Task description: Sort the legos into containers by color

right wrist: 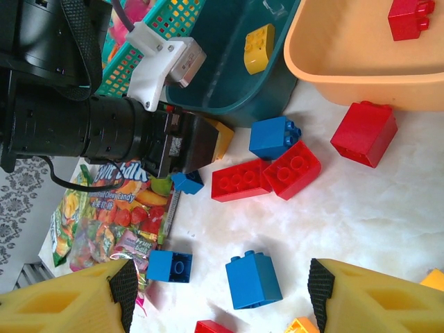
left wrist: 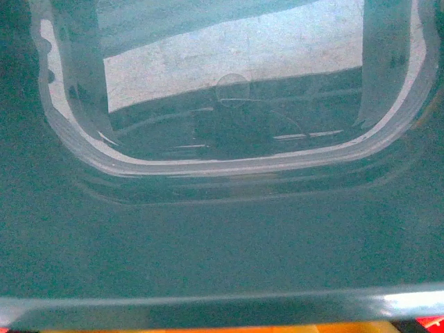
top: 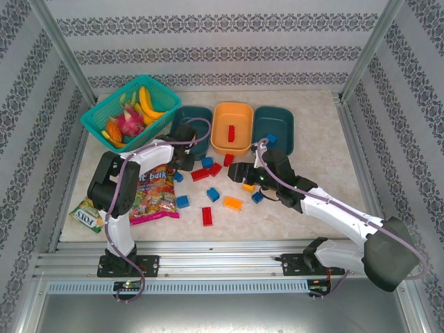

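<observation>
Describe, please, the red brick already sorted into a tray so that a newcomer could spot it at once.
Along the table's far edge, find the orange tray, the only one of that colour. The red brick lies inside it, alone; the other red bricks lie loose on the table in front.

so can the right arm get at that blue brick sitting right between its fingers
Probably yes: the right gripper is open and the blue brick stands by itself on the table between its fingers, with bare surface on both sides. The smaller blue brick nearby sits apart from it.
</observation>
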You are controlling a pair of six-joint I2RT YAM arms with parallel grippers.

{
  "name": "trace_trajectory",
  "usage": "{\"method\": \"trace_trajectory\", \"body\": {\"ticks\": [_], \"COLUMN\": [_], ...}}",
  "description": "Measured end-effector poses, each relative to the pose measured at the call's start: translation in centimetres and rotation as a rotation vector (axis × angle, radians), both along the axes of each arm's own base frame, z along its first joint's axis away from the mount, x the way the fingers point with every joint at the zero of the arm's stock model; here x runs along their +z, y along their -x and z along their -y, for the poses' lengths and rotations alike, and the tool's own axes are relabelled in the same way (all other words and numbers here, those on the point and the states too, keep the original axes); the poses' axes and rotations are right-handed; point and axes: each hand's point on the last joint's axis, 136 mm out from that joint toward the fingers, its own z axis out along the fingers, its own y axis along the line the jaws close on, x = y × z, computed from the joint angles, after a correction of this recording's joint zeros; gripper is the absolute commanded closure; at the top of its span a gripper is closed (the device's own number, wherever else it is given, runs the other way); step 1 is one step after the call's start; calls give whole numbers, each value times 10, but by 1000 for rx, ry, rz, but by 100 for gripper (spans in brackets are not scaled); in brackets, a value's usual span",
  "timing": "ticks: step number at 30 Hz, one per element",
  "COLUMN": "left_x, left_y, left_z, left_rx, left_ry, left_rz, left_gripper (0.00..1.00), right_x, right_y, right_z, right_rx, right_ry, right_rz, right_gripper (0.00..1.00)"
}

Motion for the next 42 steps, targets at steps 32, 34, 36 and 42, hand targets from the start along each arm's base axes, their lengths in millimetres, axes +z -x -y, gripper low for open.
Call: {"method": "trace_trajectory", "body": {"ticks": [32,34,36,42], "left_x": [57,48,43,32], "left_y": [-65,-70,-75,-81], "left_z": [-13,-14,-15,-13], "left_rx": [197,198,197,193], "left_ry": [-45,-56,-60,-61], "left_rz": [-57,-73,-79,-93], "left_gripper": [67,67,66,60], "right_x": [56,59,62,61], "right_y": [-59,-63,-66,-65], "right_z": [-5,-4,-3,-4], "right_rx": [-95,-106,-113,-108], "right_ry": [-37,-45,-51,-59], "right_rz": [64,65,64,55], "right_gripper": [32,32,32,33]}}
